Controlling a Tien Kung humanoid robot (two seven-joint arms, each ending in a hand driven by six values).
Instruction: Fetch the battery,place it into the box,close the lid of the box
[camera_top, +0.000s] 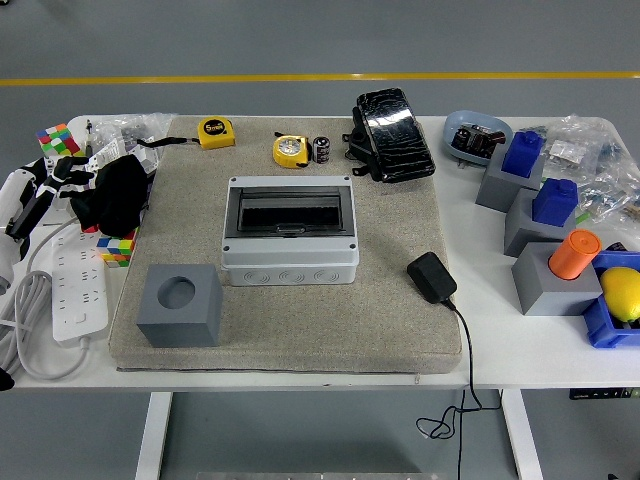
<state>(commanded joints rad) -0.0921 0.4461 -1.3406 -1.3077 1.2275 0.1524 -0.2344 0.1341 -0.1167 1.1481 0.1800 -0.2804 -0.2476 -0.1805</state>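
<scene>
The battery (321, 149) — a small dark cylinder — stands upright near the far edge of the beige mat (400, 330), just right of a yellow tape measure (290, 150) and just left of a black wrapped pack (392, 135). Nearer on the mat sits the grey box (290, 233); its dark lid panel lies across the top, though whether it is fully shut is hard to tell. A grey cube with a round hole (180, 305) sits at the mat's near left corner, and a black adapter (431, 277) lies to the box's right, its cable running off the white surface (540, 350). The left robot hand (65, 178) reaches in at the left edge, well apart from the battery, with fingers spread and holding nothing — just beside a black cloth bundle (118, 195) and above a white power strip (78, 285).
</scene>
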